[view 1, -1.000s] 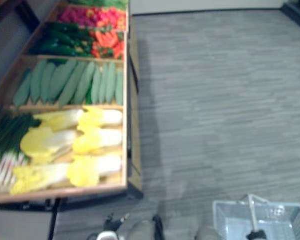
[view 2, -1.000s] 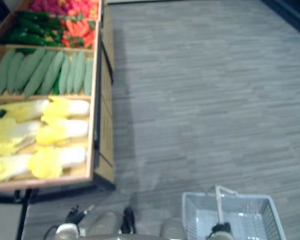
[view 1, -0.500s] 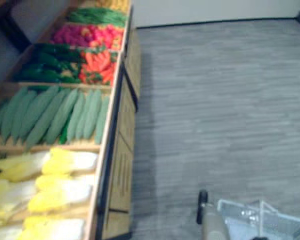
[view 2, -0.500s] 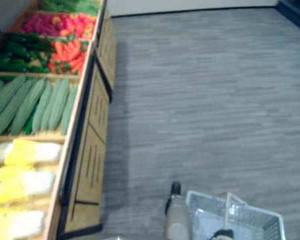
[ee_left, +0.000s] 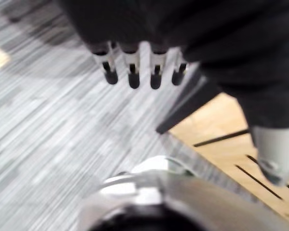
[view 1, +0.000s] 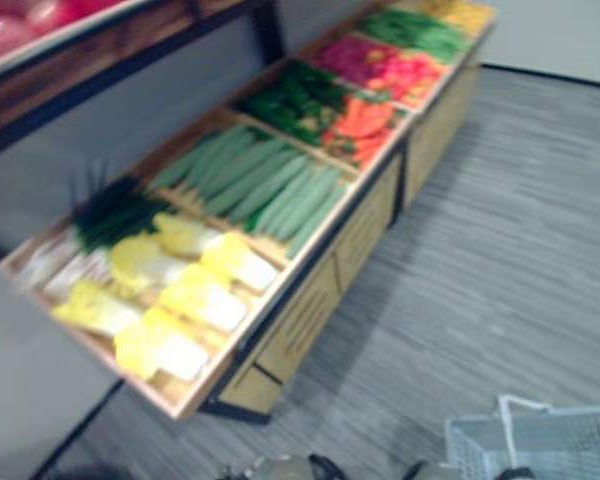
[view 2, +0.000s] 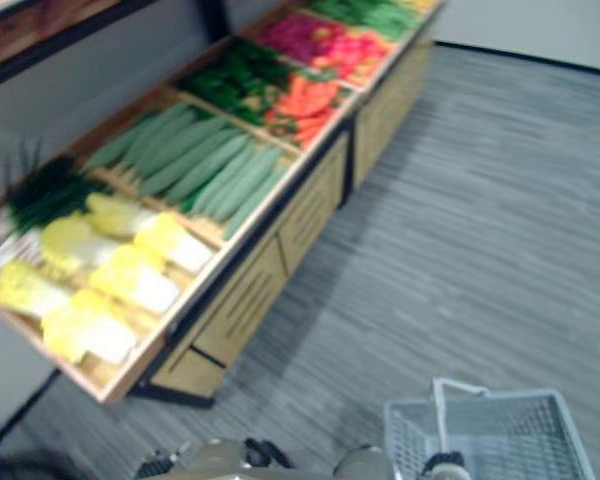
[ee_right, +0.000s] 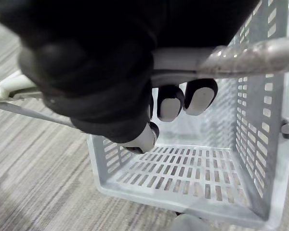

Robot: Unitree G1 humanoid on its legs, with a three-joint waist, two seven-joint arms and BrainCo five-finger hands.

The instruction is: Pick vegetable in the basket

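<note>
In the left eye view one wooden stand [view 1: 315, 300] slopes along the grey floor [view 1: 510, 230], with its compartments in a row. In the nearest, six cabbages [view 1: 205, 300], yellow-leaved with white stalks, lie in pairs beside one bunch of green onions [view 1: 115, 212]. Next comes a pile of long pale green vegetables [view 1: 265, 180], about ten but too blurred to count surely. Beyond them a heap of dark green vegetables [view 1: 290, 100] lies beside a heap of orange-red vegetables [view 1: 358, 118], and then comes pink-red produce [view 1: 375, 62]. One grey basket [view 1: 560, 445] with one white handle [view 1: 507, 418] shows at the bottom right, well apart from the stand. The right eye view gives the same six cabbages and the same single basket, with the right robot hand [view 2: 442, 465] as a dark shape at the foot of the handle. In the left wrist view the left robot hand [ee_left: 132, 65] hangs with its fingers straight and side by side, thumb apart, holding nothing, above the floor and near the stand's wooden side. In the right wrist view the right robot hand is curled round the handle, its fingertips [ee_right: 172, 103] wrapped under the bar. The basket hangs below it, grey plastic with slotted walls and a slotted bottom. All the vegetables lie in the stand.
</note>
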